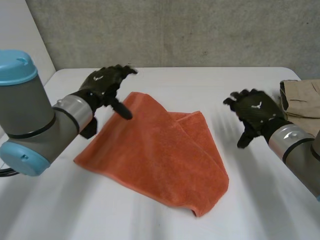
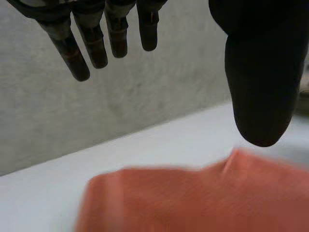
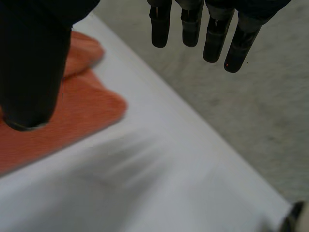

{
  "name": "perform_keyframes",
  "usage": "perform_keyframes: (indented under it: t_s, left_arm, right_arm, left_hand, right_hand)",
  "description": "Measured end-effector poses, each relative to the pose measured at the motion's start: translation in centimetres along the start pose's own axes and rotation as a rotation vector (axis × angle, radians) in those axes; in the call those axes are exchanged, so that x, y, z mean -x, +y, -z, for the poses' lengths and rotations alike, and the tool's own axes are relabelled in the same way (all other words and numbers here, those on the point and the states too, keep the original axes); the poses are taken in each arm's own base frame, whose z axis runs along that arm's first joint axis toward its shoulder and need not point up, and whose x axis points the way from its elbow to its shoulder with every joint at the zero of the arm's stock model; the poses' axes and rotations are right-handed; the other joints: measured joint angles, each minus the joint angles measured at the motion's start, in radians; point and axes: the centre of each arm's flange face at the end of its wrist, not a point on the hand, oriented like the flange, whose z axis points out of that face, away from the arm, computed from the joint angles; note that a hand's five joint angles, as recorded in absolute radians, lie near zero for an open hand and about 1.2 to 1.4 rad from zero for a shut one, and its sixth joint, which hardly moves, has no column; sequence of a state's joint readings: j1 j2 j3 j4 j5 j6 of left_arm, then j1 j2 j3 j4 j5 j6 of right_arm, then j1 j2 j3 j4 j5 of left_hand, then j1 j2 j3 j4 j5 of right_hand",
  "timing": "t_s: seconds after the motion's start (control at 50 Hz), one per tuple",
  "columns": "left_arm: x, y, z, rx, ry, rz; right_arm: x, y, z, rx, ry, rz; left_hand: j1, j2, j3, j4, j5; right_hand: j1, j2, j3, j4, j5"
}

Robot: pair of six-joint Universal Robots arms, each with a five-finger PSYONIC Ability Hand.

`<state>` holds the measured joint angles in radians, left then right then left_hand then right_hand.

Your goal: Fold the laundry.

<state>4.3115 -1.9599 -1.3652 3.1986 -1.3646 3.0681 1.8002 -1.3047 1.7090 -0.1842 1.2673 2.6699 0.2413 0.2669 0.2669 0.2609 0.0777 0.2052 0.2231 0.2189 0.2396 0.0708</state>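
On the near side of the desk (image 1: 100,215), the orange towel (image 1: 155,155) lay across the middle, its nearest corner pointing toward five o'clock. It was not lying flat. A flap was doubled over on the far side, up around one o'clock, and the edges did not line up, so the fold looked half made.

Further back, at ten o'clock from the towel's middle, the left hand (image 1: 105,82) hovered by the far-left corner. Its fingers (image 2: 94,46) were loose and spread, its thumb (image 2: 260,82) hung well above the cloth, and it was grasping nothing.

Out at three o'clock the right hand (image 1: 255,112) hung over bare desk just beside the towel. It was released too, fingers relaxed and empty.

Beyond it, near two o'clock at the desk's edge, sat a khaki garment (image 1: 302,97), apparently folded, well apart from the towel. The grey wall (image 1: 200,30) closed off the back.

By my reading, the work was between grips, with the towel loosely doubled and neither hand on it. The next move would call for each hand to come down open on its own side of the towel and press it. The two would then move together, since a one-sided pull could drag the cloth askew.
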Motion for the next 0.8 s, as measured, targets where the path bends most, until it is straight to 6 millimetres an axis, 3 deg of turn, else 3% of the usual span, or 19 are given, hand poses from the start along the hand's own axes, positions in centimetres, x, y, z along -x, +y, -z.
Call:
perform_keyframes:
  t_s: [0.14,0.24,0.48,0.8]
  left_arm:
    - [1.0,3.8,1.9,0.160,-0.011,-0.335]
    - [1.0,6.4,3.7,0.260,0.033,-0.481]
    - [0.9,8.9,5.8,0.323,0.185,-0.476]
    - [2.1,11.5,4.8,0.346,0.192,-0.505]
  right_arm:
    - [1.9,0.2,2.2,0.152,-0.135,-0.048]
    - [5.0,0.2,4.4,0.225,-0.246,-0.096]
    - [9.2,1.0,6.2,0.179,-0.315,-0.080]
    - [10.0,2.0,6.6,0.185,-0.285,-0.053]
  left_hand:
    - [0.000,0.000,0.000,0.000,0.000]
    - [0.000,0.000,0.000,0.000,0.000]
    - [0.067,0.039,0.036,0.044,0.056]
    - [0.166,0.139,0.140,0.147,0.160]
  right_hand:
    - [0.000,0.000,0.000,0.000,0.000]
    - [0.000,0.000,0.000,0.000,0.000]
    - [0.000,0.000,0.000,0.000,0.000]
    - [0.000,0.000,0.000,0.000,0.000]
